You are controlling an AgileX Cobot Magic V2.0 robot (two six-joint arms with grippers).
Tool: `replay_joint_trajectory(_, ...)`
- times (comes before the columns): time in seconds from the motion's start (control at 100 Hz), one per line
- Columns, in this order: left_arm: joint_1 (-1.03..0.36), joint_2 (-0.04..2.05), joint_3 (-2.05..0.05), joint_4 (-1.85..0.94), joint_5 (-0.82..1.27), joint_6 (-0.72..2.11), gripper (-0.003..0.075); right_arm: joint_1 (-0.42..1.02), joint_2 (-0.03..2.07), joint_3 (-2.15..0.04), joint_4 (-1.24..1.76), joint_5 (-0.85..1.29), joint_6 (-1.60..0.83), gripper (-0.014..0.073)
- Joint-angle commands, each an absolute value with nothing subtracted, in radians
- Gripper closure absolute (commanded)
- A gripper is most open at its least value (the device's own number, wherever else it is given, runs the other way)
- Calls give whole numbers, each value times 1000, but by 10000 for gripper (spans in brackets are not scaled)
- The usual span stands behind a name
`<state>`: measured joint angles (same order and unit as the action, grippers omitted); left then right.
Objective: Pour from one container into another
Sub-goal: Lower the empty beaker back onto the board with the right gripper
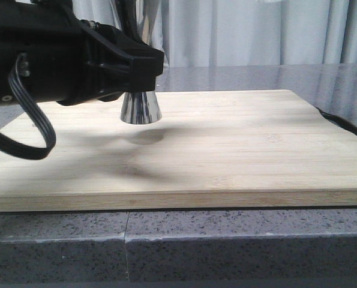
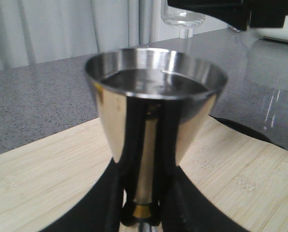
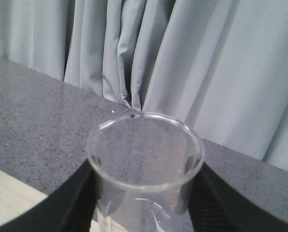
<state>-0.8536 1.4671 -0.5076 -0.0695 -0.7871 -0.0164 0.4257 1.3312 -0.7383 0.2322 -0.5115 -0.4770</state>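
Left gripper (image 2: 141, 212): clamped on jigger (image 2: 153, 106) waist, upright, lifted above board (image 1: 226, 144).
Right gripper (image 3: 144, 203): you hold beaker (image 3: 146, 159) upright.
Relation: beaker base hangs beyond and above jigger mouth; set it down.

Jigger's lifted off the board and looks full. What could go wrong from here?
1. The shiny steel hourglass jigger hangs above the bamboo board, held by the left gripper at its narrow gold-banded waist. Liquid sits near the rim, so a tilt or jerk would likely spill.
2. The clear glass beaker in the right gripper is well off to the side of the jigger; the two could knock together only if brought closer.
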Motion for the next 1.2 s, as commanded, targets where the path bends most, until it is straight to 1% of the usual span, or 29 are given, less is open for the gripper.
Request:
replay_joint_trajectory(0.0,-859,1429,-538,-68,-878,-27,739,419,1295,-721,233,-646,-458,347)
replay_joint_trajectory(0.05,-859,1429,-538,-68,-878,-27,739,419,1296,-696,233,-657,-423,347)
replay_joint_trajectory(0.17,-859,1429,-538,-68,-878,-27,739,419,1322,-640,233,-756,-355,347)
replay_joint_trajectory(0.26,-859,1429,-538,-68,-878,-27,739,419,1359,-617,235,-761,-324,347)
replay_joint_trajectory(0.4,-859,1429,-538,-68,-878,-27,739,419,1434,-606,235,-772,-324,347)
replay_joint_trajectory(0.73,-859,1434,-538,-68,-876,-27,739,438,1542,-606,233,-980,-324,347)
replay_joint_trajectory(0.88,-859,1434,-538,-68,-876,-27,739,462,1585,-606,233,-977,-324,347)
replay_joint_trajectory(1.05,-859,1434,-538,-68,-876,-27,739,510,1614,-606,221,-1030,-324,347)
replay_joint_trajectory(1.19,-859,1434,-538,-68,-876,-27,739,519,1626,-606,217,-1035,-324,347)
